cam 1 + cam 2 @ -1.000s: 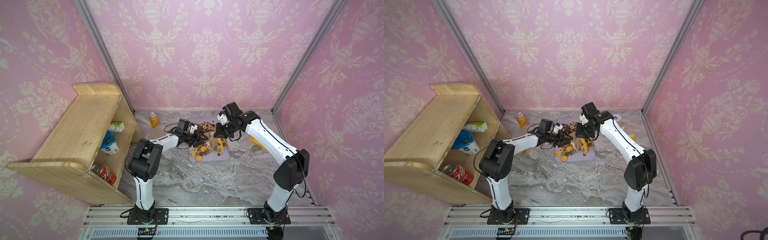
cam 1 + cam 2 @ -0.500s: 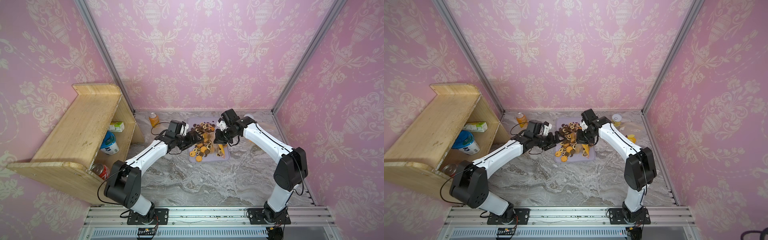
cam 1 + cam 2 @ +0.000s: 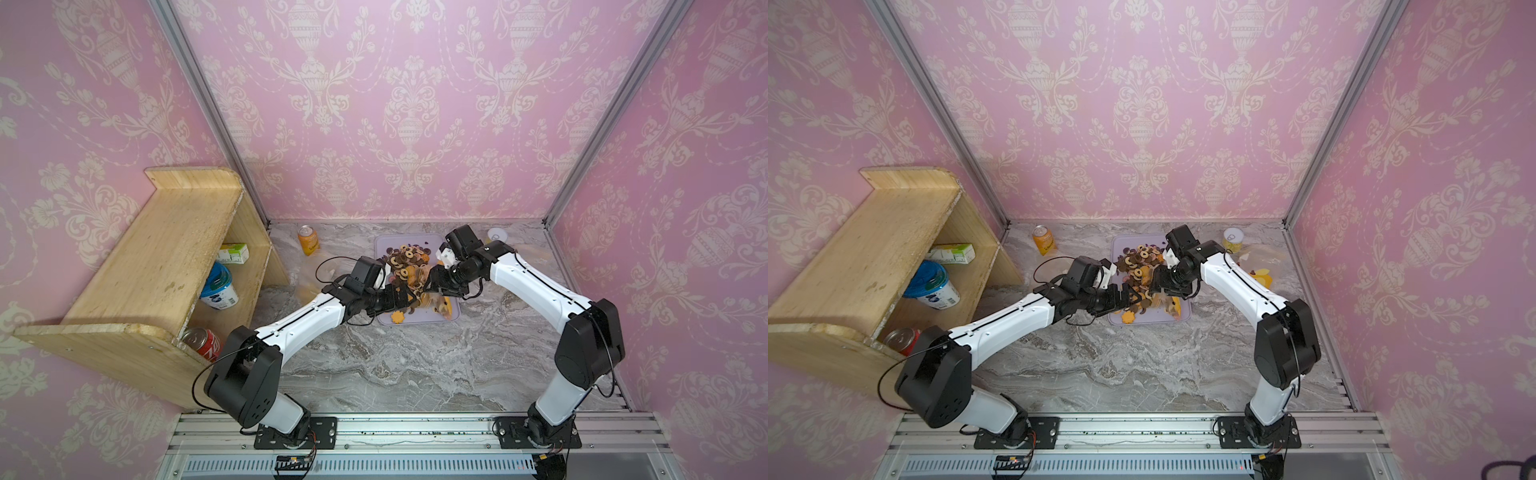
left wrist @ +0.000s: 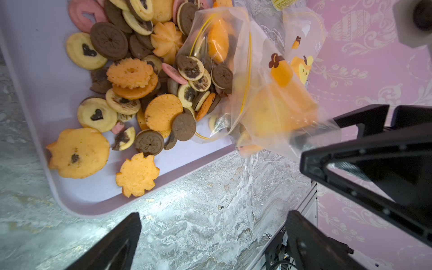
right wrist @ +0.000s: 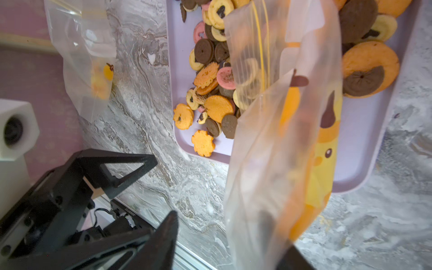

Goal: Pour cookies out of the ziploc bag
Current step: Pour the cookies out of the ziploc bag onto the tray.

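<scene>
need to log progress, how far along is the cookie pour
Done: most cookies lie heaped on the lilac tray.
In hand: the ziploc bag slants mouth-down onto the pile, its bottom between the right end effector's parted jaws. The left end effector is open and empty.
Left: a few cookies show inside the bag's mouth, so it probably needs one more lift or shake.

place: robot lab booth | evidence: pink wallpaper panels [image 3: 415, 104] in aluminium frame [image 3: 206, 104], arms [image 3: 536, 286] bolted to rail [image 3: 415, 428], marble-look tabletop [image 3: 395, 365]
</scene>
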Tool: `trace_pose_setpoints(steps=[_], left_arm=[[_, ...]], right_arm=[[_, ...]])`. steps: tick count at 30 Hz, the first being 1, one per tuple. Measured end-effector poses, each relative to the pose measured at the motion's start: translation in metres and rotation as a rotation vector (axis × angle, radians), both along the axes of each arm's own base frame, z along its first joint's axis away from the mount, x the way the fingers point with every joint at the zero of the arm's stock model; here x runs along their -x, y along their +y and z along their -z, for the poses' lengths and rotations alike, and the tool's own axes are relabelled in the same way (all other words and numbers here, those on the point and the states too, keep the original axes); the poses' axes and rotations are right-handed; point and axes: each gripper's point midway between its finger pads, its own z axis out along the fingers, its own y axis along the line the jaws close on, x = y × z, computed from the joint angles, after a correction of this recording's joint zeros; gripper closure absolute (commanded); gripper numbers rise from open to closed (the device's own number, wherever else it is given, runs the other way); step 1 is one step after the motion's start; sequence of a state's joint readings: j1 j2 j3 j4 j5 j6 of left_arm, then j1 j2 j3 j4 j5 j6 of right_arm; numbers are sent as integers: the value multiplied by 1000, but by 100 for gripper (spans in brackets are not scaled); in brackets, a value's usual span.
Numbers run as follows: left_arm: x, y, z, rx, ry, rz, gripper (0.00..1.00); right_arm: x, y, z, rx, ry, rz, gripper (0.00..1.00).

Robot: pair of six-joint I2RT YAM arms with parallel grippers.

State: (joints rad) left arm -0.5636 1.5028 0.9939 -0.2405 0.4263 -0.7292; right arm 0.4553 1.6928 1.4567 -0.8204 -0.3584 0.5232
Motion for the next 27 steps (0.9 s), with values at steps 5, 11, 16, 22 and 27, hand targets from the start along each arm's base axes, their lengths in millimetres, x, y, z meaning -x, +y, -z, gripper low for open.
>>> trace_pose_setpoints(steps=[5,11,16,22,27], left_arm=[[13,-17,0,-70,-53,38,2],[30,-57,-18,-168,-182,88,4],[28,-91,-13,-247,-228,111,11],[19,-112,2,-391,-271,126,20],[17,-128,3,-444,-305,127,22]], right_arm=[[19,-31,-27,5,-73,50,0],[41,-91,-40,46,-145,192,0],[60,-130,-17,108,-103,290,0],[72,-154,-8,123,-88,372,0],[79,-174,-17,114,-129,462,0]])
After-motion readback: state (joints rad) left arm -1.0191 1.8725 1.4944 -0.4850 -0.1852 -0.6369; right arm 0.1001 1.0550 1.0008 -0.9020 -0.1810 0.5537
